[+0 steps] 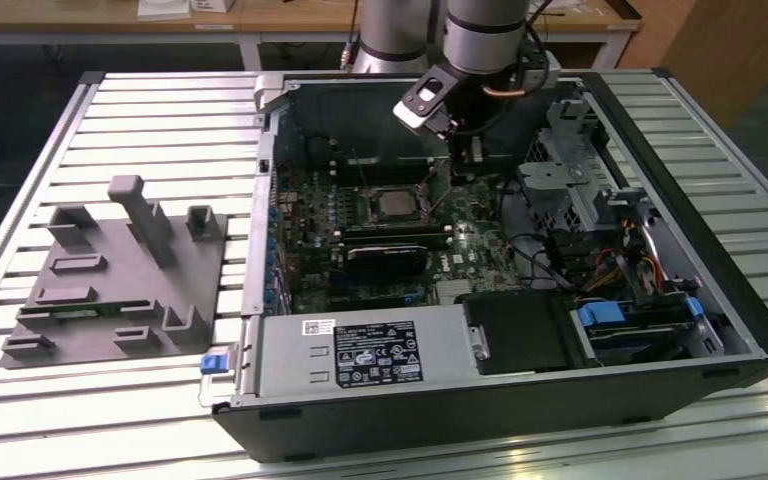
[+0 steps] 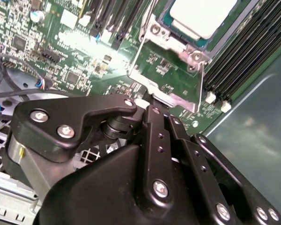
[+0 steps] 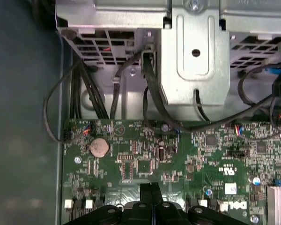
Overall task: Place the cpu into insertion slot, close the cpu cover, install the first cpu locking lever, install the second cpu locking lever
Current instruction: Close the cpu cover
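Cpu [image 2: 203,16] sits in the insertion slot [image 2: 155,32]; the cpu cover [image 2: 182,101] lies swung open beside it; the gripper [image 3: 151,188], tips pressed together, is at its free edge; tip it over gently, I judge, sparing the circuit board [image 3: 145,154].

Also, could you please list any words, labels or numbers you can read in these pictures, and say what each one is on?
No text is legible enough to quote.
Black label on the silver metal box, exterior view: print too small.
Small white sticker beside it: too small.
White markings on the green circuit board, first wrist view: too blurred.
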You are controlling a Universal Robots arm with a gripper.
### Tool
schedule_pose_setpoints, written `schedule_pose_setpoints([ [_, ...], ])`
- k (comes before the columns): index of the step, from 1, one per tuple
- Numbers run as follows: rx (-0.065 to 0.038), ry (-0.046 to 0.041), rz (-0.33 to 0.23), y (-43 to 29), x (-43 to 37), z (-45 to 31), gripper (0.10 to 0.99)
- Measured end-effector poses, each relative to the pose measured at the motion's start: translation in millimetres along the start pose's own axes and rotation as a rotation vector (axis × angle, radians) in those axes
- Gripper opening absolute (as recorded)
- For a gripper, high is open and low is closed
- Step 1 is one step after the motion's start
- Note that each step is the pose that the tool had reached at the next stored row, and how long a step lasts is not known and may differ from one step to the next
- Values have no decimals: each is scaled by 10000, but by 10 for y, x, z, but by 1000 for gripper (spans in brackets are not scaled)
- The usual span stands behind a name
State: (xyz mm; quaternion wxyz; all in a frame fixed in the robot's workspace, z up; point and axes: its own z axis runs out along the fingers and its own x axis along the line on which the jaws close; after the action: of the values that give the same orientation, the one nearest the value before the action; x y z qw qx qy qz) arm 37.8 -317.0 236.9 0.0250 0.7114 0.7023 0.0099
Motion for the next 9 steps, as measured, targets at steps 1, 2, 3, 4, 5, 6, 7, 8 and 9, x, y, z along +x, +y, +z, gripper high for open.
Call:
schedule_pose_setpoints([
  [1,0,0,0,-15,0,-1,106],
  [2,0,1,1,-30,0,-1,106],
  [3,0,0,0,-45,-1,-2,106],
  [4,0,1,0,-60,-1,-3,106],
  [5,0,0,-1,-76,-1,-4,106],
  [6,0,1,0,-91,-1,-4,106],
  [7,0,0,0,-108,-2,-5,106],
  [8,0,0,0,-123,-2,-6,106],
  [9,1,-1,0,-140,-2,-7,106],
])
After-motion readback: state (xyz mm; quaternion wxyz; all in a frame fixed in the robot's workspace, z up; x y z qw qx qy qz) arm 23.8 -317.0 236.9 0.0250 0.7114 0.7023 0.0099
